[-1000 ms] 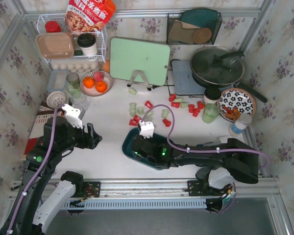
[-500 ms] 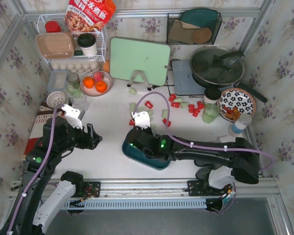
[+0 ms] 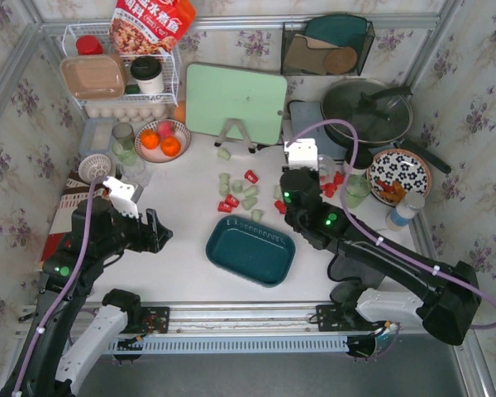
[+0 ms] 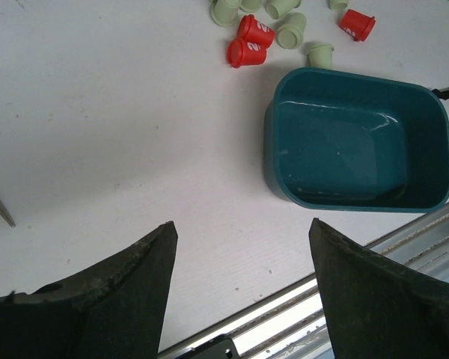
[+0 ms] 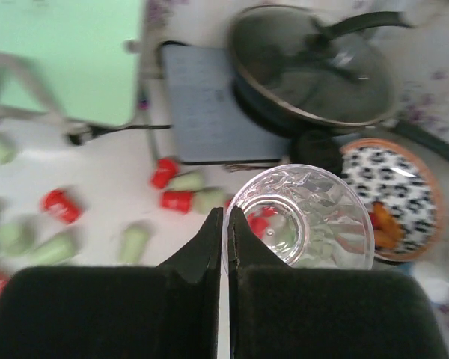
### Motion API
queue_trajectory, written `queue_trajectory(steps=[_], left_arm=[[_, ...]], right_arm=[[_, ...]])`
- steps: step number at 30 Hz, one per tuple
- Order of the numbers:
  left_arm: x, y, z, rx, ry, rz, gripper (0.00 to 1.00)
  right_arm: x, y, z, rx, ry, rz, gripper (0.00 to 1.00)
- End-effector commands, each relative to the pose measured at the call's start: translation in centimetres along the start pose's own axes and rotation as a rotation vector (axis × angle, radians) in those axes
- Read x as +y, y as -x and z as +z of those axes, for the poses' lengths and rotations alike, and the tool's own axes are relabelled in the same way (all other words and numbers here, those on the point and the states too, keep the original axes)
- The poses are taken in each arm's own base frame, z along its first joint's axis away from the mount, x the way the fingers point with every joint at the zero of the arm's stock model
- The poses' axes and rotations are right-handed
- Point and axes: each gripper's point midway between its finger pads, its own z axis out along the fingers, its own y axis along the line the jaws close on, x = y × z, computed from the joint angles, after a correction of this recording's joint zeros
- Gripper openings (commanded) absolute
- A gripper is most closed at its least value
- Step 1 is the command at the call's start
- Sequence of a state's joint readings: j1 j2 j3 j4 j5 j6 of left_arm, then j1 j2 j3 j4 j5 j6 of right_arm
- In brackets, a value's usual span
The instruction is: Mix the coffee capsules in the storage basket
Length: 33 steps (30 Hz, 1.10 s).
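The dark teal storage basket sits empty on the white table, and shows in the left wrist view. Red and pale green coffee capsules lie scattered behind it, with more by the grey mat; the wrist views show them too. My right gripper is shut on the rim of a clear plastic cup, held above the right capsules. My left gripper is open and empty, left of the basket.
A green cutting board stands at the back. A lidded pan, a patterned plate and a bottle are on the right. A fruit bowl with oranges and a wire rack are back left.
My right arm has swung from over the basket to the back right, carrying the clear cup. The basket is now uncovered. The left arm has not moved.
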State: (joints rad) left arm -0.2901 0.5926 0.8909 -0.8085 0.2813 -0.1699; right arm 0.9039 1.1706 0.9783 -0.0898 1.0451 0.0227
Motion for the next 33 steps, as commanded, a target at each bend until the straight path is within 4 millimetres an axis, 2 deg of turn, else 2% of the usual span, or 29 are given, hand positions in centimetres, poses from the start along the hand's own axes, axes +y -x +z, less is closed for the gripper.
queue_trajectory(steps=[1,5,8,9,13,19,25,33], left_arm=[[-0.4,0.6,0.1,-0.023,-0.022,0.0,0.74],[-0.6,0.6,0.2,-0.021,-0.032,-0.002,0.74],[-0.6,0.6,0.3,-0.016,-0.035,-0.004,0.74],[-0.6,0.6,0.3,-0.016,-0.034,-0.005,0.74],[-0.5,0.4,0.6,0.0,-0.031,-0.011,0.74],[-0.4,0.2,1.0,0.023,-0.032,-0.02,0.74],[-0.2,0.2,1.3,0.033,-0.023,-0.023,0.74],[-0.1,-0.1,1.7,0.057,-0.022,-0.033,0.74]], right_arm=[[-6.3,2.4,1.2,-0.112,-0.241,-0.033,0.0],[-10.4,2.5,2.4,-0.152,-0.353,0.019,0.0],[-11.7,1.2,4.1,-0.12,-0.343,0.06,0.0],[-11.5,0.8,4.7,-0.108,-0.317,0.081,0.0],[-13.4,-1.9,7.4,-0.027,-0.298,0.141,0.0],[-14.3,-5.3,9.7,0.05,-0.266,0.183,0.0],[-13.6,-8.7,11.2,0.133,-0.242,0.191,0.0],[-13.4,-11.4,12.1,0.183,-0.223,0.229,0.0]])
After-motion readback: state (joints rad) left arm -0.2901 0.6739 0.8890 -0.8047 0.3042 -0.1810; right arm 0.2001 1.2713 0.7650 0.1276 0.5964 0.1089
